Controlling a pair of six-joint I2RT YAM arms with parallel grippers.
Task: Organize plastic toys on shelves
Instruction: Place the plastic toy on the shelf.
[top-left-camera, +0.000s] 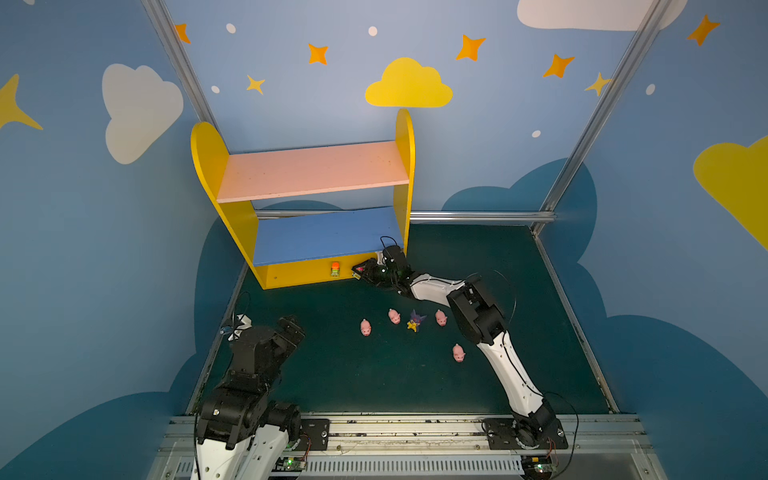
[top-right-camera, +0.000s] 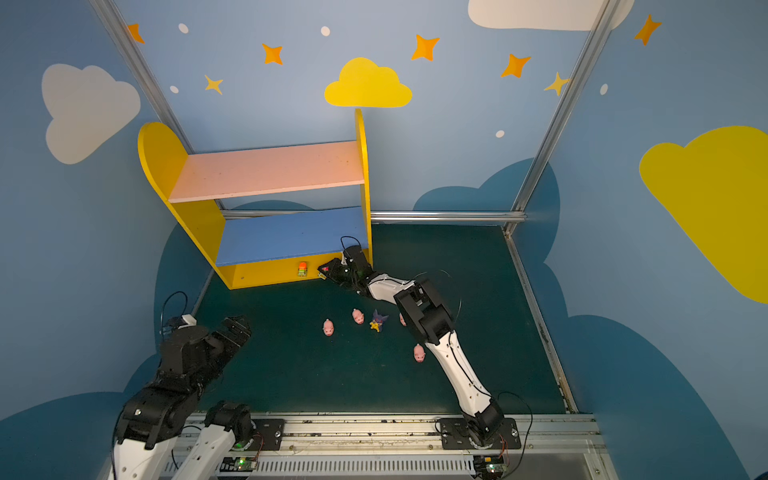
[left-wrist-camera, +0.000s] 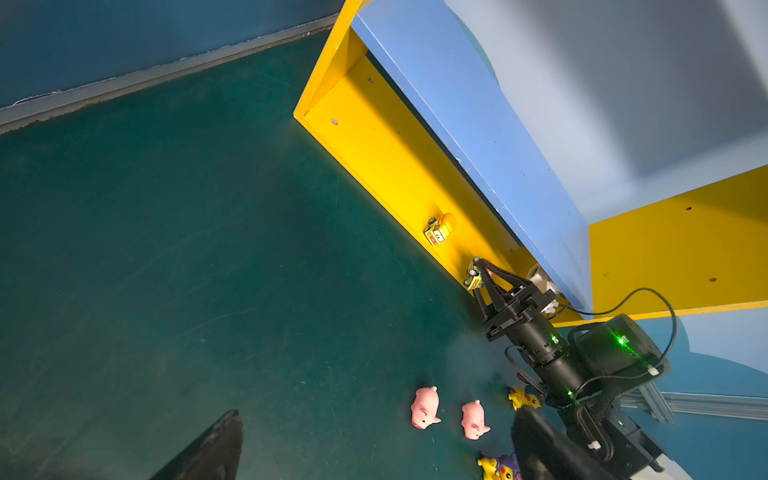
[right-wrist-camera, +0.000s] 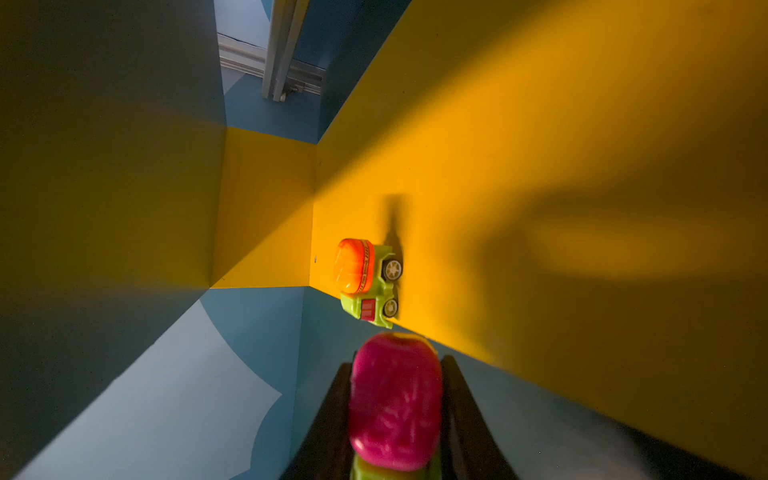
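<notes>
- While the right gripper (top-left-camera: 360, 269) grasps the pink-topped car (right-wrist-camera: 395, 403) at the shelves' yellow base (top-left-camera: 299, 272), the orange-topped car (right-wrist-camera: 361, 274) stands just beside.
- Left gripper (top-left-camera: 295, 330) is spread wide, empty.

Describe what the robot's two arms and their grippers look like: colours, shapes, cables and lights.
The right arm and left arm alternate smooth white shells with chunky black joints. The right gripper has slim, tapering black fingers on a black cylindrical wrist; the left gripper is black too. Thin black cables loop past the wrists, and small green lights glow on the housings.
</notes>
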